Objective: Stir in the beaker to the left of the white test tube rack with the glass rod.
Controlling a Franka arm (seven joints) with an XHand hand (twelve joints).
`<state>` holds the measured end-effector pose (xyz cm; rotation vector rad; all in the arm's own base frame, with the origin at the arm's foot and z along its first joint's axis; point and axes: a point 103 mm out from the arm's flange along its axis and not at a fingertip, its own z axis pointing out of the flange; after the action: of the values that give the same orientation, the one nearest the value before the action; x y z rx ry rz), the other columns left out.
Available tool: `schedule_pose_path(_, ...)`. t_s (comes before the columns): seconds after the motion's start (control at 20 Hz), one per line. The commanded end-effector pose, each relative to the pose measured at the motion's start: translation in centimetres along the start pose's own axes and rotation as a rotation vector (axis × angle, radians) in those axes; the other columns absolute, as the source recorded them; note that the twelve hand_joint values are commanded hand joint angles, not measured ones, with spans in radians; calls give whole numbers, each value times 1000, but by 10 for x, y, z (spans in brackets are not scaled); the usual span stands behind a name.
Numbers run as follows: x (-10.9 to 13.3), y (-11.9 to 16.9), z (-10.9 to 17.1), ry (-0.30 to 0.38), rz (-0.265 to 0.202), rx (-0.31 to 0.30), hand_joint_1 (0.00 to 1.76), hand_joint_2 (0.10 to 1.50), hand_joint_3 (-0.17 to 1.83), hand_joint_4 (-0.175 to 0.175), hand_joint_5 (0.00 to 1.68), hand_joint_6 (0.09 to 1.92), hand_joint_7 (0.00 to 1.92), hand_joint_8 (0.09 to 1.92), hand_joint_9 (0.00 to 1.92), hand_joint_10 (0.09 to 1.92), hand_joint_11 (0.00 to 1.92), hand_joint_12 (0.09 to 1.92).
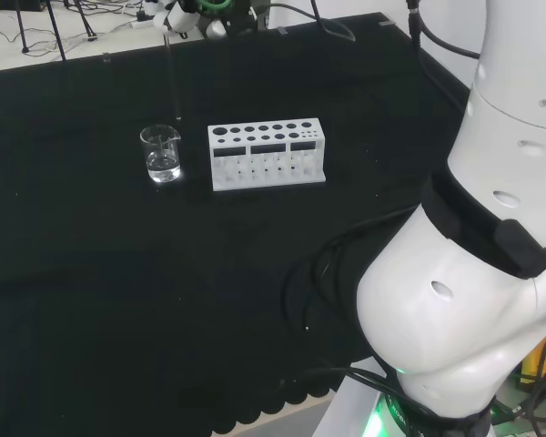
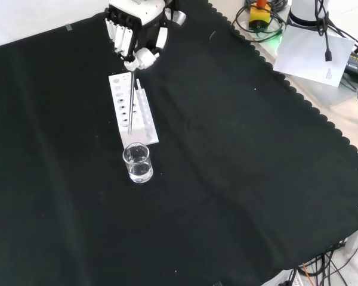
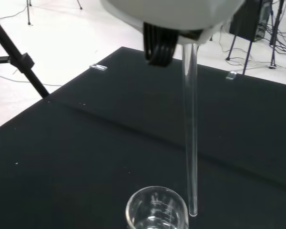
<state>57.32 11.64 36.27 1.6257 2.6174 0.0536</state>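
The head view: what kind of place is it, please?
Probably a robotics lab set up as a chemistry bench: a black cloth carries a glass beaker and a white test tube rack, the hand holds a glass rod, and tripod legs stand on the floor behind.

A black cloth (image 2: pixel 238 155) with a scalloped edge covers the bench — beyond it, cables (image 2: pixel 259 21) lie on the pale floor.

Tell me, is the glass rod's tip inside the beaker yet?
Not yet. In the wrist view the glass rod ends beside the beaker rim, outside it, hanging from the hand.
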Motion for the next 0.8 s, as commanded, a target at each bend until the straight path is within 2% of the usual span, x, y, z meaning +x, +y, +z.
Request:
schedule_pose_path(0.05, 17, 6, 3, 4, -46, 8, 1307, 651, 820, -175, 1133, 723, 1147, 1250, 1668, 951, 1659, 956)
schedule_pose_path(0.35, 24, 16, 14, 16, -66, 15, 1307, 651, 819, -175, 1133, 722, 1147, 1250, 1669, 951, 1659, 957)
schedule_pose_path(0.7, 26, 23, 23, 20, -66, 35, 1307, 651, 819, -175, 1134, 720, 1147, 1250, 1669, 951, 1659, 958)
schedule_pose_path(0.8, 27, 28, 35, 19, -73, 53, 1307, 651, 818, -175, 1134, 720, 1147, 1250, 1669, 951, 1659, 958)
